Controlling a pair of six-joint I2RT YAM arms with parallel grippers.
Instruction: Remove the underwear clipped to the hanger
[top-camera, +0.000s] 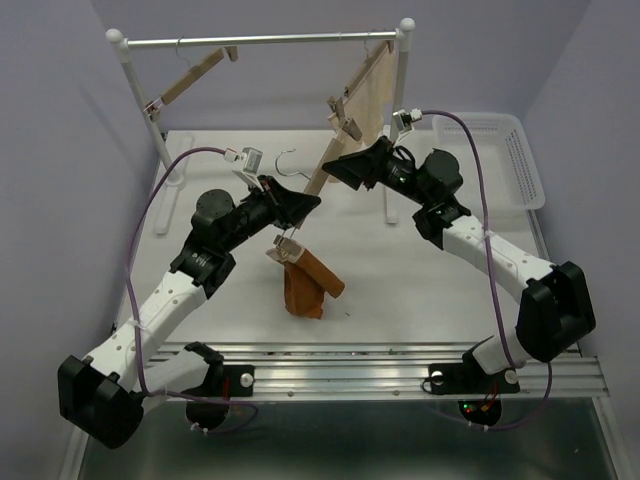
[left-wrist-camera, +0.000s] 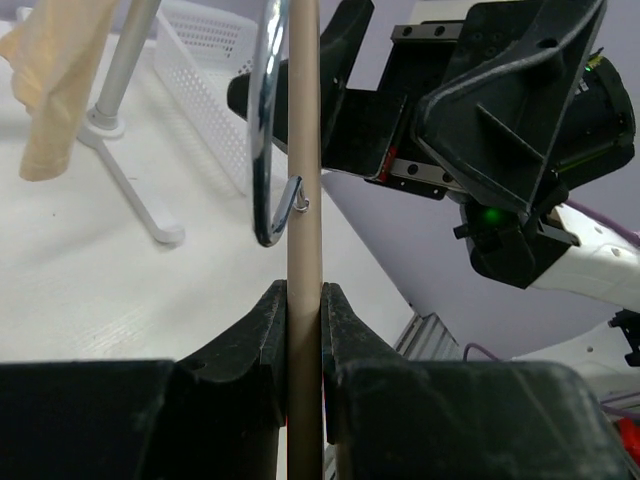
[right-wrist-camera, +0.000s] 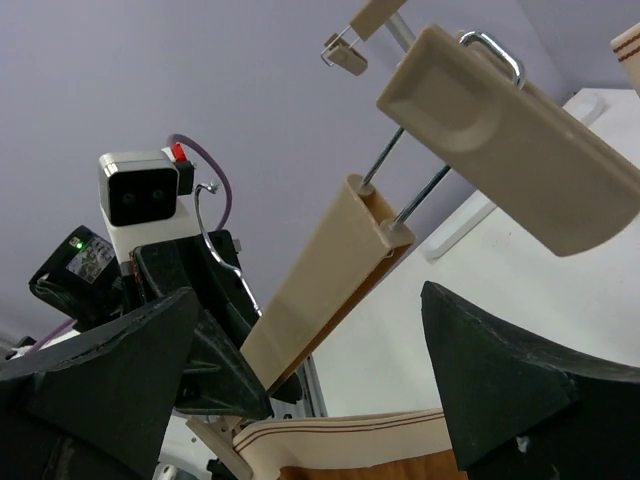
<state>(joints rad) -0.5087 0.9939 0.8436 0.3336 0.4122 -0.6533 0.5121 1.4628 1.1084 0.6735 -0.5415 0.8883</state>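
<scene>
The hanger (top-camera: 322, 172) is a light-wood bar held tilted above the table, its wire hook (top-camera: 288, 158) pointing left. My left gripper (top-camera: 305, 203) is shut on the bar's middle; the left wrist view shows both jaws pressed on the bar (left-wrist-camera: 304, 200) below the hook (left-wrist-camera: 266, 150). The rust-brown underwear (top-camera: 305, 285) hangs from the lower clip (top-camera: 285, 245) in the air above the table. My right gripper (top-camera: 335, 165) is open around the bar's upper part (right-wrist-camera: 320, 290), below the free upper clip (right-wrist-camera: 500, 140). The underwear's pale waistband (right-wrist-camera: 370, 440) shows below.
A white clothes rack (top-camera: 260, 40) stands at the back with a bare wooden hanger (top-camera: 195, 80) and a cream-beige garment (top-camera: 375, 90) on another hanger. A white basket (top-camera: 510, 155) sits at the back right. The rack's feet (left-wrist-camera: 130, 190) rest on the table.
</scene>
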